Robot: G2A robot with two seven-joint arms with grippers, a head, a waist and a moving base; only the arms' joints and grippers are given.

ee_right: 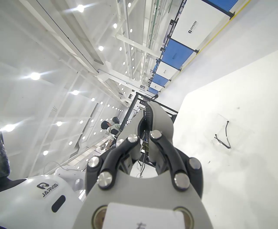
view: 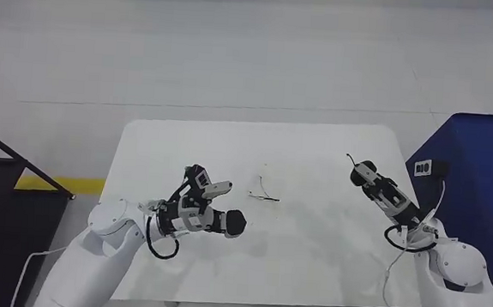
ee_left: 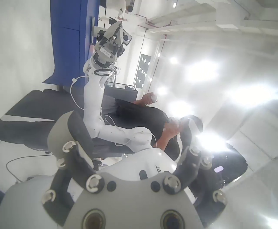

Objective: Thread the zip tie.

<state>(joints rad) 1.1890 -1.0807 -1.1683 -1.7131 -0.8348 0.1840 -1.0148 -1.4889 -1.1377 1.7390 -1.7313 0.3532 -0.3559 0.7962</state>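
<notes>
My right gripper (view: 359, 171) hangs over the right part of the white table (view: 326, 245), shut on a thin black zip tie (view: 350, 159) whose end sticks up past the fingertips. In the right wrist view the ridged strip (ee_right: 148, 113) lies pinched between the closed fingers (ee_right: 160, 117). Two or three more black zip ties (view: 263, 192) lie loose on the table's middle, seen also as zip ties (ee_right: 223, 135) in the right wrist view. My left gripper (view: 207, 182) is raised over the table's left half, turned upward, open and holding nothing; one finger (ee_left: 69, 132) shows wide of the other.
A blue partition (view: 479, 152) stands close to the table's right edge. A black frame (view: 6, 150) and a dark platform sit to the left. Bare floor lies beyond the table's far edge (view: 257, 124).
</notes>
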